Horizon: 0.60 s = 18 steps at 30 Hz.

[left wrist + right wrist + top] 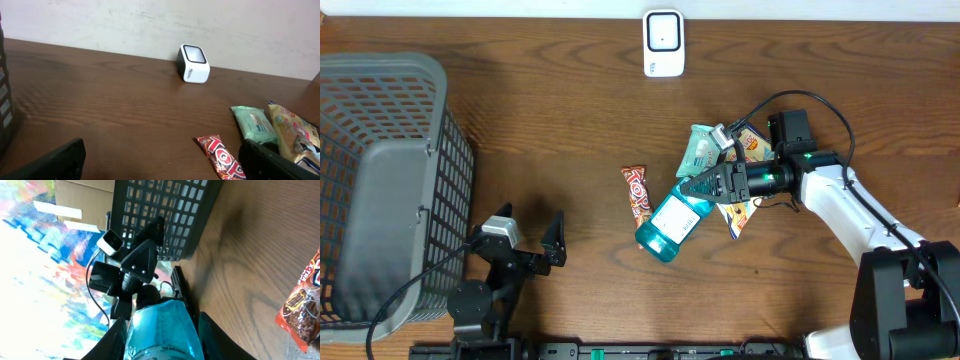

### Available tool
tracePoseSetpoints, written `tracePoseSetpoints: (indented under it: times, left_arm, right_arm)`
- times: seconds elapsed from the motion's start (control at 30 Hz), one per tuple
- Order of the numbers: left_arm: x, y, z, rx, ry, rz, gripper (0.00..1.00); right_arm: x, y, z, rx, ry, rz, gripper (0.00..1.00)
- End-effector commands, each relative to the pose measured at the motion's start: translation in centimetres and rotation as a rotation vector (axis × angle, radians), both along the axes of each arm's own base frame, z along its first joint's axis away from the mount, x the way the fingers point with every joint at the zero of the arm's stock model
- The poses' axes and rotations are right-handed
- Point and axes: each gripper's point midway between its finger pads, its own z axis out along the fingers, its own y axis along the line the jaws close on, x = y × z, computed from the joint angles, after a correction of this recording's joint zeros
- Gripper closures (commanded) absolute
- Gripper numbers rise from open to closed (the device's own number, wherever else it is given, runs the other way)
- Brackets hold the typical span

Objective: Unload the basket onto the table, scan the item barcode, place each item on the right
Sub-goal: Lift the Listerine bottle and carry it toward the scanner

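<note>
My right gripper (708, 184) is shut on the neck end of a clear blue bottle (670, 225) with a white label, which points toward the table's front left. In the right wrist view the blue bottle (161, 327) fills the gap between the two black fingers (116, 339). The white barcode scanner (663, 43) stands at the back edge of the table, well away from the bottle; the scanner (194, 63) also shows in the left wrist view. My left gripper (527, 240) is open near the front left, with nothing in it.
A red candy bar (637, 192) lies left of the bottle. A green wipes pack (702, 150) and a yellow snack bag (750, 145) lie under and behind my right gripper. A grey mesh basket (380, 190) fills the left side.
</note>
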Motion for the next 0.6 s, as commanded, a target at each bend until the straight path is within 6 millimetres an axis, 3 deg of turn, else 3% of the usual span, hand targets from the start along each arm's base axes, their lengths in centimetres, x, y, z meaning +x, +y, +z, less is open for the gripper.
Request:
tracePoseSetpoints:
  times: [0.0,0.2,0.33,0.4,0.57]
  left_arm:
    - [-0.1,-0.1,-1.3,-0.011,0.042,-0.005,0.02]
    - [-0.1,-0.1,-1.3,-0.011,0.042,-0.005,0.02]
    - [-0.1,-0.1,-1.3,-0.011,0.042,-0.005,0.02]
    - [-0.1,-0.1,-1.3,-0.011,0.042,-0.005,0.02]
    - [-0.1,-0.1,-1.3,-0.011,0.042,-0.005,0.02]
  right_arm:
    - [-0.3,-0.2,2.0,0.085,0.022,0.022,0.99]
    - [0.5,-0.4,0.7,0.014,-0.005,-0.013,0.99]
    - [2.7,-1.1,-3.1,-0.219,-0.079,-0.114,0.99]
    - [3.7,-1.5,-4.1,-0.290,-0.117,-0.151,0.99]
    - [5.0,-1.2,-1.8,-0.255,-0.211,-0.166,0.99]
